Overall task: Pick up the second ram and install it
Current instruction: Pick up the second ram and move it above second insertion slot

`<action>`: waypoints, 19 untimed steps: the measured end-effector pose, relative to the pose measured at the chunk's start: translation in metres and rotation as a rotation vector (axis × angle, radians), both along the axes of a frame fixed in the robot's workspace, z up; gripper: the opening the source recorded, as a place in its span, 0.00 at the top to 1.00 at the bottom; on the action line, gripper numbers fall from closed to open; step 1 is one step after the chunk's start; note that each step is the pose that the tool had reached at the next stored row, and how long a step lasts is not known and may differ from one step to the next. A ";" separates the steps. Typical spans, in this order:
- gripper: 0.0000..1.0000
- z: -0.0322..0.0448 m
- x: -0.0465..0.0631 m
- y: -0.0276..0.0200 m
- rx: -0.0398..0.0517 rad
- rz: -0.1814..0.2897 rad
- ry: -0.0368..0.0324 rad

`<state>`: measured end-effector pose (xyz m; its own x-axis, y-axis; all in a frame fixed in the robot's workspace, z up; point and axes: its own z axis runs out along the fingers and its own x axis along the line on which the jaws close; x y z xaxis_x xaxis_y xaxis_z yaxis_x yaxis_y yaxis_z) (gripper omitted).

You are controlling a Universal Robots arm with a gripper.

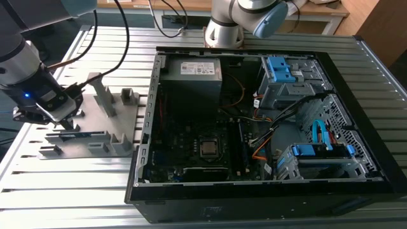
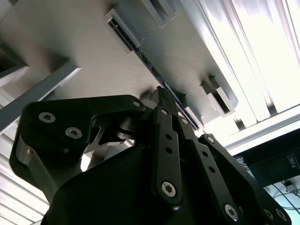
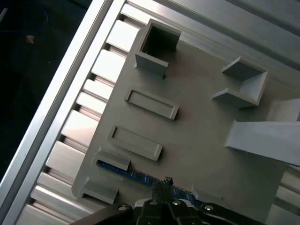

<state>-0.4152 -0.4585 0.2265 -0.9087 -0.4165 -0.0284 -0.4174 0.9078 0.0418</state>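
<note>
exterior view's left has the black two-finger gripper (image 1: 66, 125) down on the grey plastic holder tray (image 1: 127, 130), open black pc case (image 1: 267, 196) to its right. my worry: a crooked lift could jam the thin blue-green ram stick (image 3: 123, 171) in its tray slot, or it slips. gripper looks pinched together on the stick's top edge.

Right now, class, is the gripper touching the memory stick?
Cannot tell. In the first wrist view the gripper overlaps the memory stick, hiding any contact or gap.
</note>
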 end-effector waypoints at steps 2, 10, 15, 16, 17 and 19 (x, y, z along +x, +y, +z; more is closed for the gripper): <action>0.90 0.0000 0.000 0.0000 0.0000 0.012 0.0000; 0.90 -0.0001 0.000 0.0000 0.0000 0.058 0.0000; 0.90 -0.0001 0.000 0.0000 0.0000 0.092 -0.0001; 0.90 -0.0001 0.000 0.0000 0.0000 0.099 -0.0001; 0.90 -0.0001 0.000 0.0000 0.0000 0.105 -0.0001; 0.90 -0.0001 0.000 0.0000 0.0000 0.117 -0.0001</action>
<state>-0.4152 -0.4585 0.2264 -0.8539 -0.5197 -0.0285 -0.5204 0.8529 0.0418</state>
